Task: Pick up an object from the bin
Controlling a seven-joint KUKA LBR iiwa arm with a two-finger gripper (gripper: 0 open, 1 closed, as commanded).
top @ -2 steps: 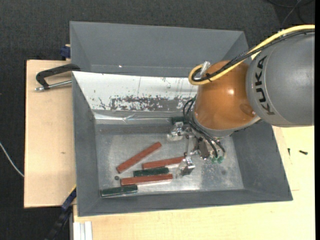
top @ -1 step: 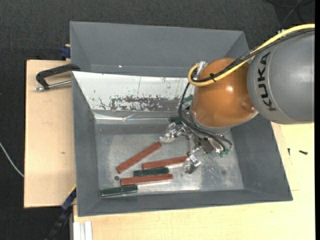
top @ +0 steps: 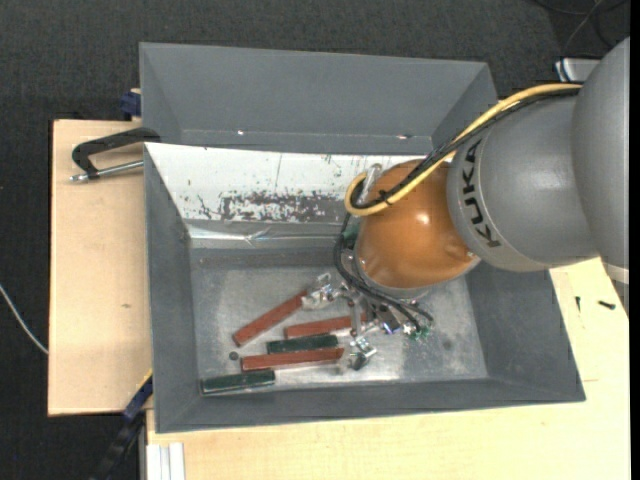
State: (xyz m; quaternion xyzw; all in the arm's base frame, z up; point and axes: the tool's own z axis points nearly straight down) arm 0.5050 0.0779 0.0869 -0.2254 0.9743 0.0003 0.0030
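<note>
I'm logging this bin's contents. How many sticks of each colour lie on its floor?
Red-brown sticks: 3
Dark green sticks: 2
Total: 5 in sight. The arm's orange cover overhangs part of the floor, so more could lie under it.

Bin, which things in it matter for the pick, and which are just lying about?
Job: gripper; slanted red bar, short red bar, middle green bar, long red bar, all near it.
Lying about: front green bar, apart by the front wall.
</note>
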